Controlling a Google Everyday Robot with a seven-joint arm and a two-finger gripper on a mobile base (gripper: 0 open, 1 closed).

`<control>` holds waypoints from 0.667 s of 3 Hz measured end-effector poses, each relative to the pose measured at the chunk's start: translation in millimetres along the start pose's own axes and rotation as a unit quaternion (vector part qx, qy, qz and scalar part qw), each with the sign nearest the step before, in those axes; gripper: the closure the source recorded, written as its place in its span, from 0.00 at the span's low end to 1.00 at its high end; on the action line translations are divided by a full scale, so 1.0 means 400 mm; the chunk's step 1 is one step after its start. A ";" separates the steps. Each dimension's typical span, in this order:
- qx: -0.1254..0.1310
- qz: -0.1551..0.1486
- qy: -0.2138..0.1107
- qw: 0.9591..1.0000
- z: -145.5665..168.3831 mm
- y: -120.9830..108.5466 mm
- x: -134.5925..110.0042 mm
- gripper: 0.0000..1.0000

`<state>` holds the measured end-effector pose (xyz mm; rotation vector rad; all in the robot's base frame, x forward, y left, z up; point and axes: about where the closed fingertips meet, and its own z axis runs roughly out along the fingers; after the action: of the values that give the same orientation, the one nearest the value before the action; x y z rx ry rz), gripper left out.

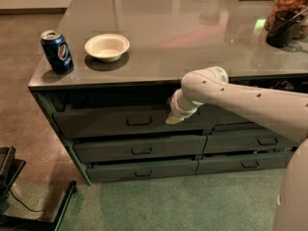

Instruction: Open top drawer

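The top drawer (96, 123) is the wide dark grey-green front just under the counter on the left, with a small loop handle (139, 121) at its centre. A dark gap shows above it, below the counter edge. My gripper (174, 119) hangs at the end of the white arm (250, 102) that reaches in from the right. Its cream tip lies against the drawer front's right end, a short way right of the handle and not on it.
On the grey counter (192, 47) stand a blue soda can (57, 51), a white bowl (107, 46), a black cup (283, 29) and a snack jar (293, 4). Shallower drawers (139, 149) lie below and to the right. Black gear (9, 177) sits on the floor at the left.
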<state>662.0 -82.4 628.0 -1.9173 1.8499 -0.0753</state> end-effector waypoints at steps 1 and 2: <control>0.000 0.000 0.000 1.000 0.000 0.000 0.000 1.00; 0.000 0.000 0.000 1.000 -0.016 -0.007 -0.005 0.43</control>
<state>662.0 -82.4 635.3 -1.9173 1.8500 -0.0753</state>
